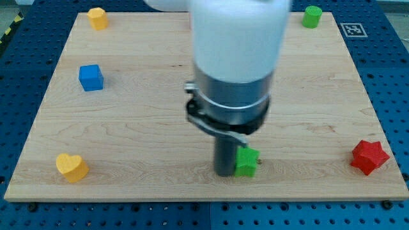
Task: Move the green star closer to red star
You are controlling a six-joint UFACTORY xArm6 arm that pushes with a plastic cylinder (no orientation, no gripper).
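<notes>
My tip [225, 172] sits on the wooden board [160, 128] near its near edge, a little right of centre, pressed up against the left side of the green star [246, 161]. That placement makes sense for the job: the red star [369, 156] lies well apart to the right, close to the board's right edge and at about the same depth, so a push from the left should send the green star straight toward it. There are no jaws here to open or close, only the straight rod; it grips nothing and merely touches, or very nearly touches, the star's left flank. The bulky arm body hides the middle of the board above the rod.

The other blocks lie well out of the way: a blue cube [91, 77] far left, a yellow heart [71, 167] at the near left corner, a yellow block [97, 18] at the far left corner and a green block [312, 16] at the far right corner. The stretch between the two stars looks free, so I judge a steady slide to the right is what is needed, keeping the star centred on the rod so it does not slip off sideways
</notes>
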